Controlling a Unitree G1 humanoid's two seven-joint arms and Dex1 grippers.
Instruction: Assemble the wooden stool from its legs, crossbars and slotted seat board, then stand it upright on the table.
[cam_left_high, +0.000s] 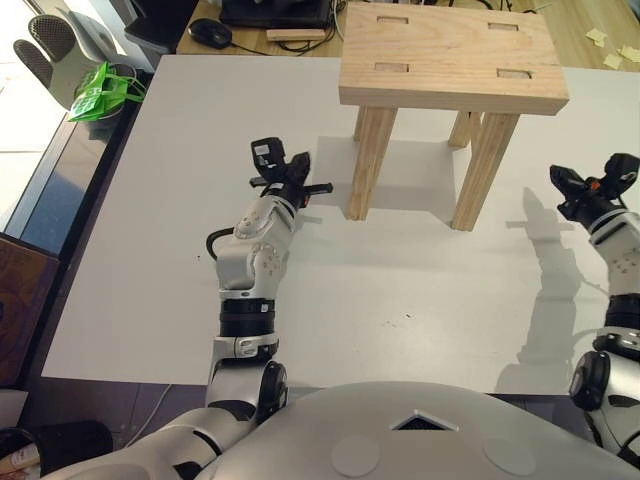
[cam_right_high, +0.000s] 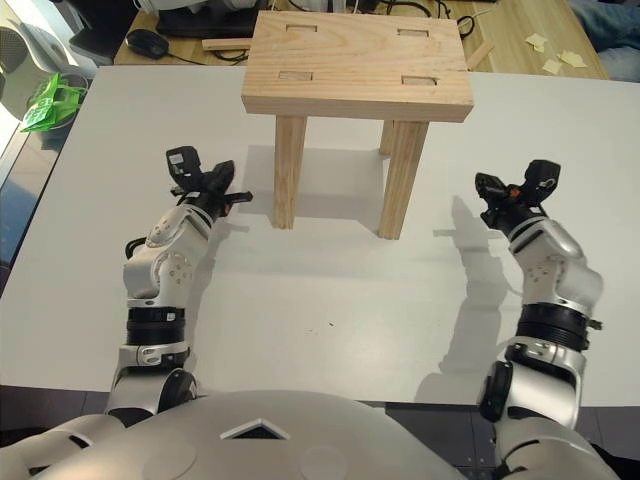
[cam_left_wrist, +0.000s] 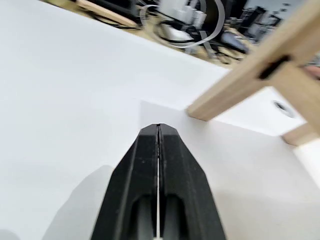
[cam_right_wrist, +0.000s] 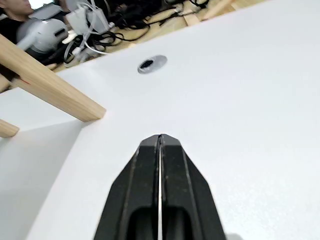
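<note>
Left gripper (cam_left_wrist: 158, 128): fingers pressed together, empty, low over the table (cam_right_high: 330, 290). The stool (cam_right_high: 355, 65) stands upright and assembled just right of it, not touching. Right gripper (cam_right_wrist: 160, 137): fingers also pressed together, empty, stool off to its left.

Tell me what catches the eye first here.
The assembled wooden stool stands upright at the far middle of the white table. The left hand and right hand flank it, both shut and empty, clear of its legs.
</note>
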